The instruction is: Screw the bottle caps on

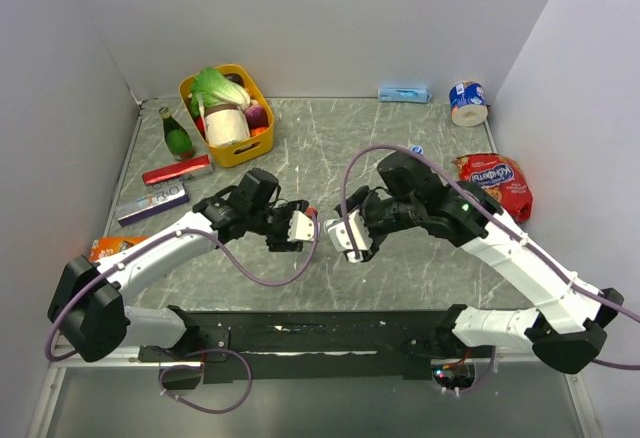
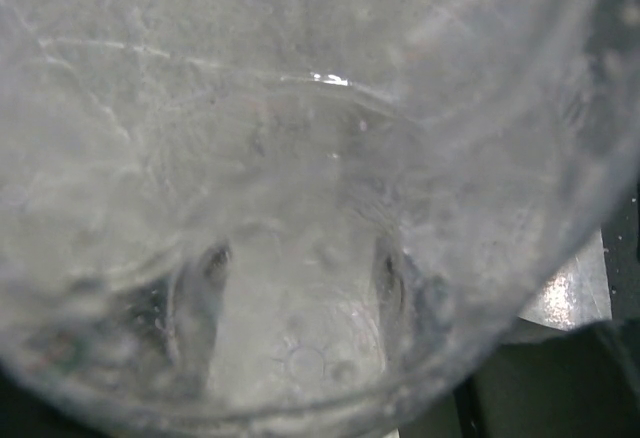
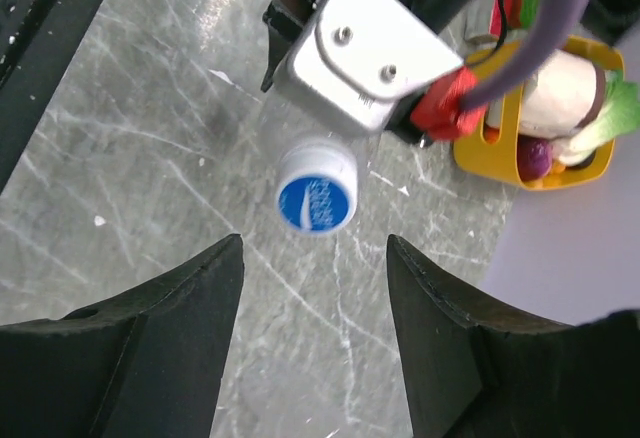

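Right wrist view looks end-on at one blue bottle cap (image 3: 316,193) with its whitish mark, sitting on the neck of a clear bottle (image 2: 300,208). The bottle is pinched in the left gripper (image 1: 292,228), well above the table (image 1: 330,148), and its see-through wall fills the whole left wrist view. The right gripper (image 3: 313,258) is spread wide with nothing between its two dark fingers; it faces the cap without touching it.

From above, the two grippers meet nose to nose at the table's middle. A second cap (image 1: 416,149) lies alone on the table farther back, well apart from both. That makes two caps and one clear bottle that can be made out. Along the edges stand one yellow basket (image 1: 240,153), one green bottle (image 1: 177,135), one tape roll (image 1: 467,101) and one red snack bag (image 1: 495,183).
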`<state>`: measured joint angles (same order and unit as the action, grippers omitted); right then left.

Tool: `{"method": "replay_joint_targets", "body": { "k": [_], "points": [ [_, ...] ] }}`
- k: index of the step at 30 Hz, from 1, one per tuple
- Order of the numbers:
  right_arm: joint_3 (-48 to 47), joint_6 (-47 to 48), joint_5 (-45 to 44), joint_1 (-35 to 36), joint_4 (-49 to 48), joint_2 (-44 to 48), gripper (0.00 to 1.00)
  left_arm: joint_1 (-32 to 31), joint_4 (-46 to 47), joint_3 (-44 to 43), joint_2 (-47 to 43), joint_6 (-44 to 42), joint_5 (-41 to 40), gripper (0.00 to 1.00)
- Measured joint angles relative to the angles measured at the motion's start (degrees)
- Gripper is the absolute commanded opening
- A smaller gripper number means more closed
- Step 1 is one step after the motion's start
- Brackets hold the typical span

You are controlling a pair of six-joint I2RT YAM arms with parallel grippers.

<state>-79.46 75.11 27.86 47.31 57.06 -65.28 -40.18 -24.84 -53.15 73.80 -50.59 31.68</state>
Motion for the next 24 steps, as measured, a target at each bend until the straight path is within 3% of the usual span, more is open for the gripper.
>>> {"method": "replay_joint_targets", "body": {
  "k": [10,14,19,24],
  "points": [
    [0.0,2.7,-0.2,3.0,-1.9,-0.9,0.54,0.0,-2.8,-1.0,0.3,-2.1,0.6,0.01],
    [0.1,4.0,-0.1,3.3,-1.7,-0.9,0.45,0.0,-2.8,-1.1,0.5,-2.0,0.7,0.01],
    [0.1,5.0,-0.1,3.7,-0.8,-1.1,0.42,0.0,-3.0,-1.9,1.6,-2.0,1.2,0.01],
    [0.1,5.7,-0.5,3.7,-0.3,-1.3,0.22,0.0,-3.4,-2.3,2.2,-1.8,1.6,0.01]
  ]
}}
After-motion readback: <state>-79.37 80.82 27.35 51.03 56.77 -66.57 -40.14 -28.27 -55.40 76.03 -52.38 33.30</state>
